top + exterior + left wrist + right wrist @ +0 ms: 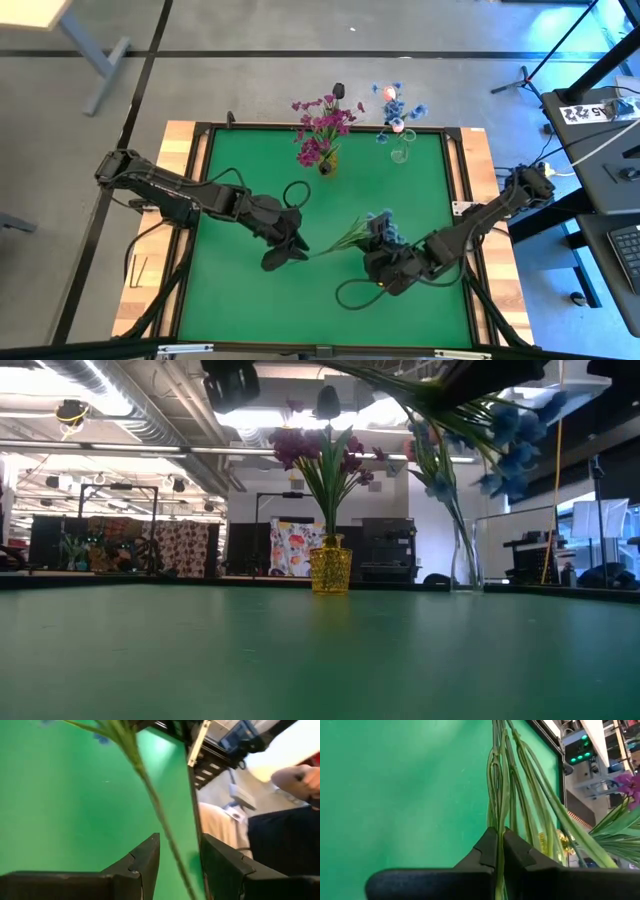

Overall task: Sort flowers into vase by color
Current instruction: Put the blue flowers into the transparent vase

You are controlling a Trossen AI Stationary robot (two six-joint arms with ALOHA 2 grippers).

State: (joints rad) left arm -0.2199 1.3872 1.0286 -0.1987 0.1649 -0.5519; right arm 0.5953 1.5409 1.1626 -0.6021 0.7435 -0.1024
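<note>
The right claw (496, 852) pinches a blue flower (380, 225) above the middle of the bench (250, 300), its stem between the spread left claw (179, 865), so I judge a handover, needing the left to close.

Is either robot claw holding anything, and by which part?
The right gripper is shut on the blue flower spray by its green stem; the open left gripper only straddles that stem.

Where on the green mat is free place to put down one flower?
Free: the green mat near the front edge, and the strip left of the gold vase. Crowded: the centre, where the left gripper and right gripper meet at a blue flower.
</note>
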